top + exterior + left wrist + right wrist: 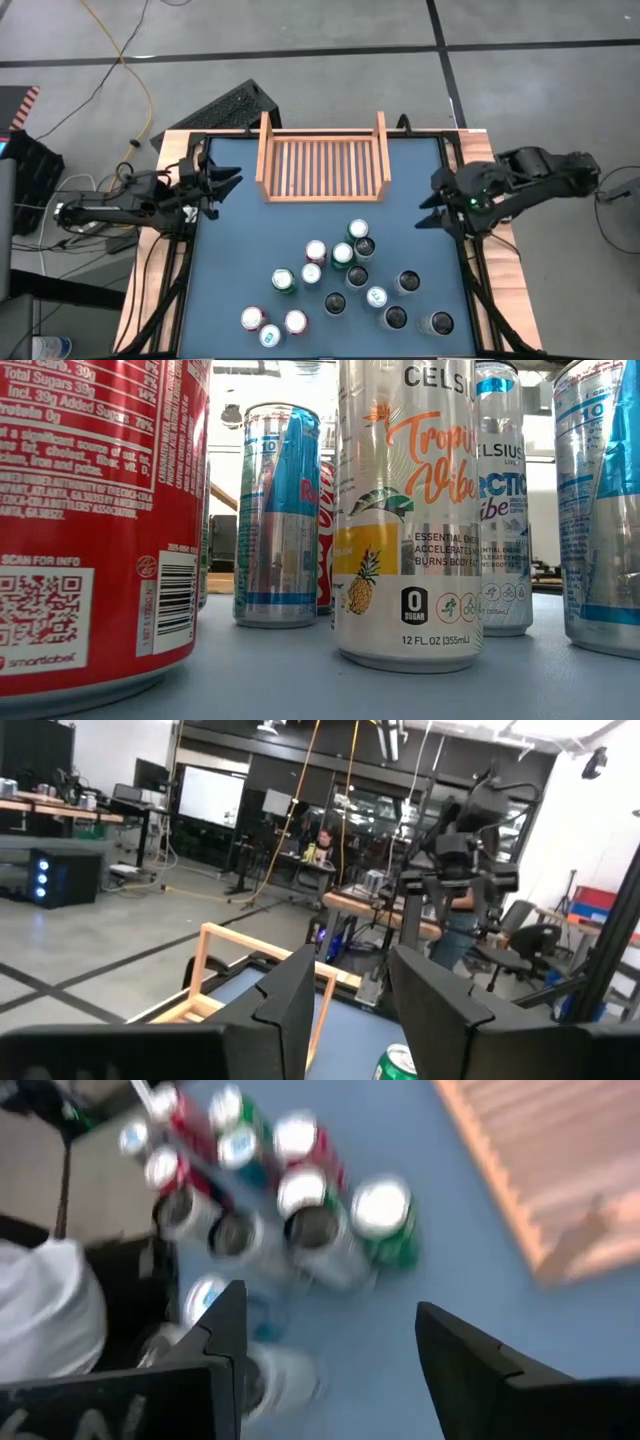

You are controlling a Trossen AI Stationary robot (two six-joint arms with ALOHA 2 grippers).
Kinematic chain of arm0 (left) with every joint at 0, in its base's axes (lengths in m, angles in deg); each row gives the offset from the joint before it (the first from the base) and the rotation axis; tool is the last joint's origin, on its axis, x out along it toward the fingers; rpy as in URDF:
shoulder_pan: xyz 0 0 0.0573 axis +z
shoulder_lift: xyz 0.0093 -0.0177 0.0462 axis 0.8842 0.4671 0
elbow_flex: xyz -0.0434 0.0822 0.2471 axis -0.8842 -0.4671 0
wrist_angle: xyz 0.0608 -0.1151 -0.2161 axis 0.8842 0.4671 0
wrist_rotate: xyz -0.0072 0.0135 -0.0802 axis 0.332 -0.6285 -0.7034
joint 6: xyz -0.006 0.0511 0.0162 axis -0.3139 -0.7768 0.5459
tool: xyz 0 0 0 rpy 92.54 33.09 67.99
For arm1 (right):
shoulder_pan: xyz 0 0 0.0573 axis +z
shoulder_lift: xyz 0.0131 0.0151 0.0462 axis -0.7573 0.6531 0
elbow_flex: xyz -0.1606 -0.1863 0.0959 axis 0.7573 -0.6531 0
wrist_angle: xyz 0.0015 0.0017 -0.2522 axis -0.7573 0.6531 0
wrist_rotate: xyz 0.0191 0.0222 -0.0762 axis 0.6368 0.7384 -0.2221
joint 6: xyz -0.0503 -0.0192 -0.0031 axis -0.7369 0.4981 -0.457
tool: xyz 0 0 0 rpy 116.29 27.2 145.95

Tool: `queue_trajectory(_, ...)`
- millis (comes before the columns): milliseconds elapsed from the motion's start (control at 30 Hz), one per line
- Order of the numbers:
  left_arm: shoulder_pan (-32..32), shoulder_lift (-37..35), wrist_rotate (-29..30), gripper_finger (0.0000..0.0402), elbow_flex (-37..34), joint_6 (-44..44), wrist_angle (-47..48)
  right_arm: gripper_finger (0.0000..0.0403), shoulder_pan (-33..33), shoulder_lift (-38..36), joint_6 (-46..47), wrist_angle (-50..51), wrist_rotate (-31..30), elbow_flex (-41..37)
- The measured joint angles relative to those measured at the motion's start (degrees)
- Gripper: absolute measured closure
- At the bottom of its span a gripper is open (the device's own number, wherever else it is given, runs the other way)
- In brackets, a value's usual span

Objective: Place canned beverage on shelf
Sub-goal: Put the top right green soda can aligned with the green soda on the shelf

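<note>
Several beverage cans [340, 278] stand upright on the blue table top, in its near half; the low view shows them close up, a white pineapple-print can [408, 510] in the middle. The light-wood shelf [322, 165] with slatted base lies flat at the far middle, with nothing on it. My left gripper [228, 183] hovers open at the table's left edge, pointing toward the right, nothing between its fingers. My right gripper [432, 210] hovers open at the right edge, tilted down toward the cans [300, 1210], holding nothing.
A wooden border [150, 270] frames the blue table. A black keyboard-like object [225, 108] lies on the floor beyond the far left corner. Bare blue surface lies between the shelf and the cans. A person [322, 850] sits in the room behind.
</note>
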State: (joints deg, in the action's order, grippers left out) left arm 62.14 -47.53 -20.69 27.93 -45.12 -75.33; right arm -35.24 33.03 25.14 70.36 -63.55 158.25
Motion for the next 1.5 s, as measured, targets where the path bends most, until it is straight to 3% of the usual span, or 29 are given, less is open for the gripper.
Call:
queue_trajectory(267, 0.00, 1.72, 2.08, 0.0281, 0.01, -0.23, 1.00, 0.0196, 16.98, 6.15, 33.76, 13.87, 4.84, 2.51)
queue_trajectory(433, 0.00, 1.77, 2.17, 0.0281, 0.01, -0.24, 0.89, 0.0196, 30.15, 9.07, 52.94, 10.74, 6.48, 2.29)
queue_trajectory(567, 0.00, 1.77, 2.21, 0.0281, 0.01, -1.47, 0.90, 0.0196, 39.50, 12.27, 65.33, 6.12, 3.71, 2.29)
queue_trajectory(767, 0.00, 1.77, 2.25, 0.0281, 0.01, -1.69, 0.80, 0.0196, 48.32, 19.21, 75.68, 0.09, 3.10, 2.29)
queue_trajectory(1000, 0.00, 1.77, 2.24, 0.0281, 0.01, -1.64, 0.96, 0.0196, 50.64, 26.29, 70.20, 0.66, 3.05, 2.25)
queue_trajectory(1267, 0.00, 1.77, 2.21, 0.0281, 0.01, -0.77, 0.98, 0.0222, 39.60, 22.59, 50.43, 6.59, 2.46, 2.25)
queue_trajectory(1333, 0.00, 1.77, 2.21, 0.0281, 0.01, -0.78, 0.98, 0.0232, 34.83, 20.49, 42.76, 7.23, -0.59, 2.25)
queue_trajectory(1500, 0.00, 1.77, 2.82, 0.0281, 0.01, -1.84, 0.83, 0.0250, 22.19, 16.72, 23.60, 3.83, -16.15, 2.29)
